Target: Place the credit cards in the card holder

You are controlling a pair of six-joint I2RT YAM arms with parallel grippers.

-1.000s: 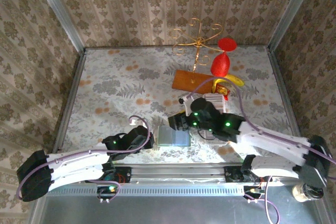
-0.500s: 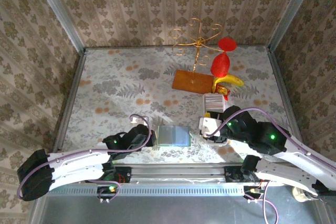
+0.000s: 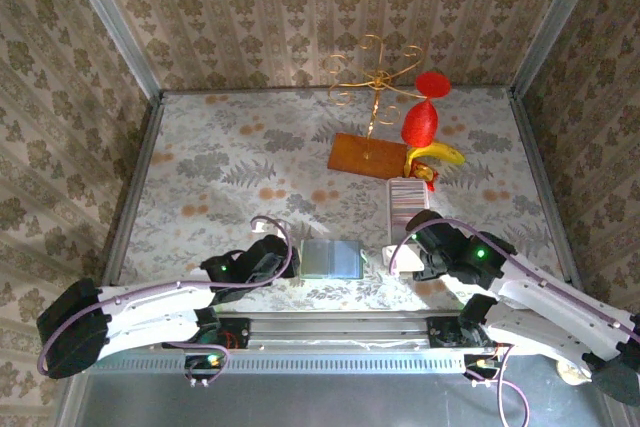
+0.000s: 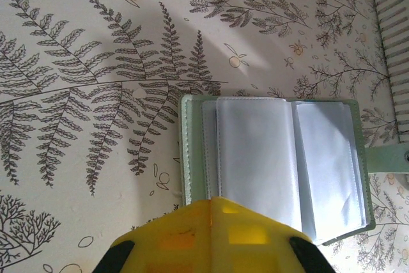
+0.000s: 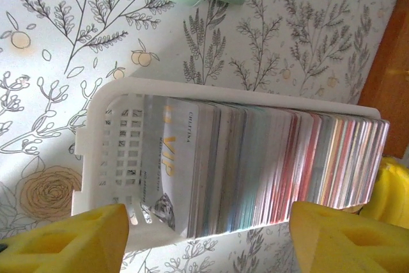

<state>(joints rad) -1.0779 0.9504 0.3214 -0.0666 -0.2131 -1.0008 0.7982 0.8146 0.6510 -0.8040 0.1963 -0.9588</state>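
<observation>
The card holder (image 3: 332, 259) lies open at the near edge of the table (image 3: 220, 167), in the middle. The cards (image 5: 268, 171) stand packed in a white tray (image 5: 108, 151), just right and farther back. The left gripper (image 4: 214, 234) is closed, at the holder's left side. The right gripper (image 5: 209, 222) is open by the tray's near end.

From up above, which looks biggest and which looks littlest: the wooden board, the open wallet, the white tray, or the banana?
1. white tray
2. wooden board and card holder: they look about alike, too close to rank.
3. banana: long but thin, so it looks smallest.
</observation>
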